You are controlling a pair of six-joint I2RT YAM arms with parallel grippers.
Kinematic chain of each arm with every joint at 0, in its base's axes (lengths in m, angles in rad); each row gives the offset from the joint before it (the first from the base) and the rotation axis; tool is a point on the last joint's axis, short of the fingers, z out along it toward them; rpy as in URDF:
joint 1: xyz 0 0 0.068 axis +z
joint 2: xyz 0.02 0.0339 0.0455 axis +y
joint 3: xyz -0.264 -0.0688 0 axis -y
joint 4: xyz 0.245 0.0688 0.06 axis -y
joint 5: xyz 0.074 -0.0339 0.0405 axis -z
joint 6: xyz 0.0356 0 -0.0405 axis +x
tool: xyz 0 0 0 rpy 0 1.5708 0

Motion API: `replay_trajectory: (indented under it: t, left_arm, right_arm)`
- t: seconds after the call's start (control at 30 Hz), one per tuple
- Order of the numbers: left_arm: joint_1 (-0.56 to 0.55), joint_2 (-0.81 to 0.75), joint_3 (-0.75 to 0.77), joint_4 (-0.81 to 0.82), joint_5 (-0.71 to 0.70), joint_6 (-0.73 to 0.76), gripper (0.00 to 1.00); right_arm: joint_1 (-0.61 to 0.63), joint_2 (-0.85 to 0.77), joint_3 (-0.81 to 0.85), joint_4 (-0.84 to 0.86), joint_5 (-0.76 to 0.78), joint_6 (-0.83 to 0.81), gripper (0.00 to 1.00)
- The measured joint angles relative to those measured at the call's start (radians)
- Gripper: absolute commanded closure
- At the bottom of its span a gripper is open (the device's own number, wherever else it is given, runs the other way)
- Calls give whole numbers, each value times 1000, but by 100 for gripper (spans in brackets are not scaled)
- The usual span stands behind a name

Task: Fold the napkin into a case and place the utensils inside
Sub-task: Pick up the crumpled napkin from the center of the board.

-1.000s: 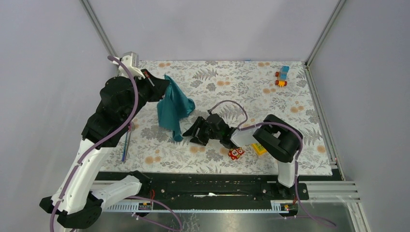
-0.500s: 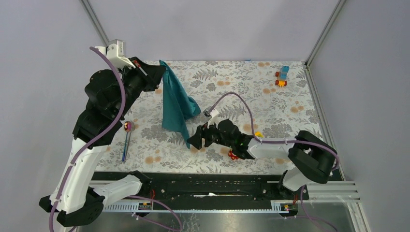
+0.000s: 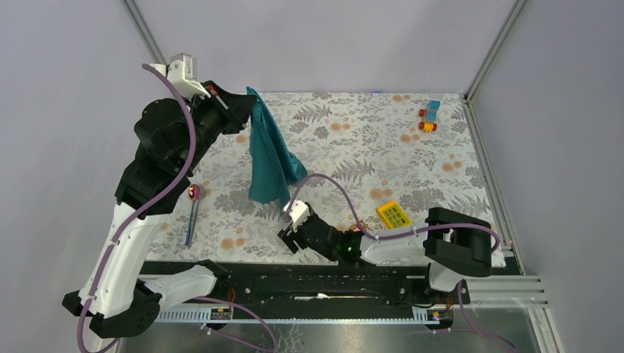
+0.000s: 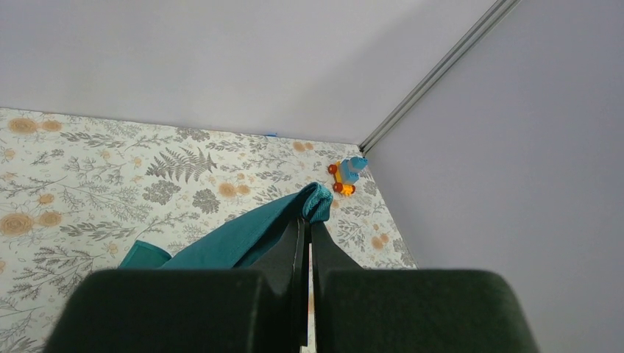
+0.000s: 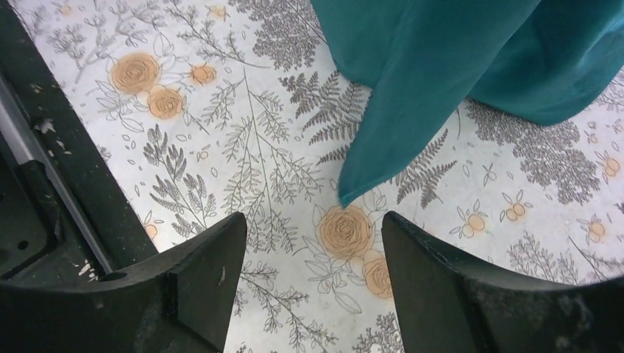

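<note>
The napkin (image 3: pixel 269 156) is held up in the air at the back left of the table. It hangs from one corner, and its tip (image 5: pixel 344 198) is just above the flowery mat (image 3: pixel 441 169). The top corner is pinched tight in the left gripper (image 3: pixel 249 116), whose jaws are clenched on the cloth. The right gripper (image 5: pixel 313 235) is spread wide with nothing in it. It is set low near the front edge, just beside the tip. For a good fold, the tip should be caught near its very end, so the cloth can be pulled flat with no wrinkle trapped. The spoon (image 3: pixel 192 209) is laid on the mat to the left, apart from the napkin. A yellow block (image 3: pixel 394 215) is seen to the right, and a toy car (image 3: pixel 430 116) at the far corner. Nothing is seen in the way.
</note>
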Motion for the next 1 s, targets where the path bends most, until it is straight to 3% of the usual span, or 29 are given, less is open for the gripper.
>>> replay_trajectory:
  t: [0.27, 0.37, 0.47, 0.53, 0.67, 0.8, 1.0]
  left_arm:
    - [0, 2, 3, 0, 0, -1, 100]
    - [0, 2, 3, 1, 0, -4, 100]
    - [0, 2, 3, 1, -1, -6, 100]
    - [0, 2, 3, 1, -5, -7, 100]
    - [0, 0, 3, 2, -17, -7, 100]
    - [0, -11, 2, 11, -30, -7, 100]
    - [0, -36, 2, 21, -42, -8, 100]
  right_arm:
    - [50, 114, 138, -103, 281, 56, 32]
    - [50, 157, 177, -108, 338, 48, 42]
    - [50, 177, 188, -113, 379, 38, 59]
    - [50, 180, 188, -113, 396, 32, 63]
    - [50, 181, 188, -95, 432, 19, 66]
    - [50, 181, 187, -24, 455, -7, 57]
    - [49, 187, 191, 24, 453, -34, 63]
